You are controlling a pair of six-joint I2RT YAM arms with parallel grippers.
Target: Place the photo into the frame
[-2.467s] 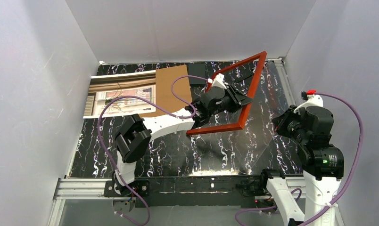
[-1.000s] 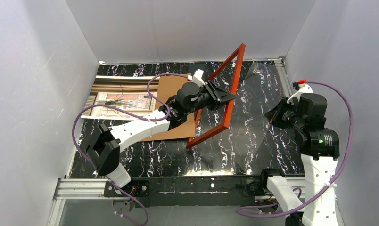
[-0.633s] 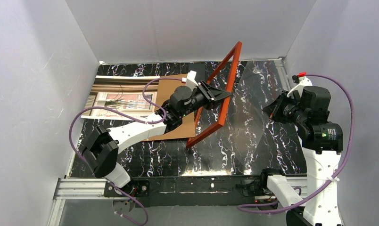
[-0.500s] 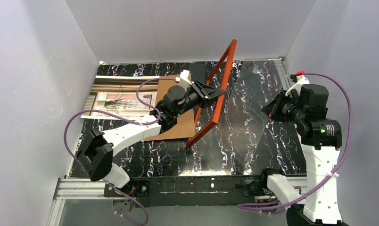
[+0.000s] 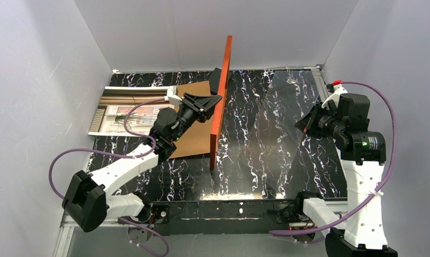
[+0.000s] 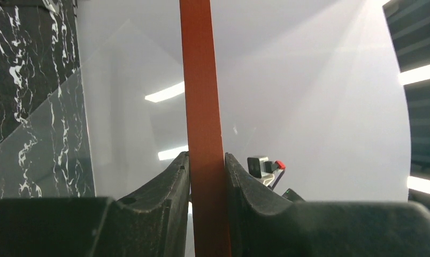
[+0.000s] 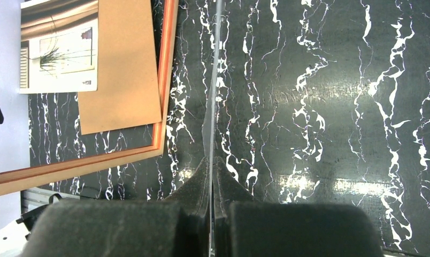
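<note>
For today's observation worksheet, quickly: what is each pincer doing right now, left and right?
Left pincer: closed on the frame, which stands on edge.
Right pincer: closed on the clear sheet.

one frame (image 5: 216,139), photo (image 5: 114,110), board (image 5: 197,139), clear sheet (image 5: 288,118)

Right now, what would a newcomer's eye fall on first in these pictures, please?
The orange-red frame stands up on edge at mid-table, clamped in the left gripper. To its right, the right gripper pinches a clear sheet by its edge. At the far left the photo lies face up, a brown cardboard board under its right part.
</note>
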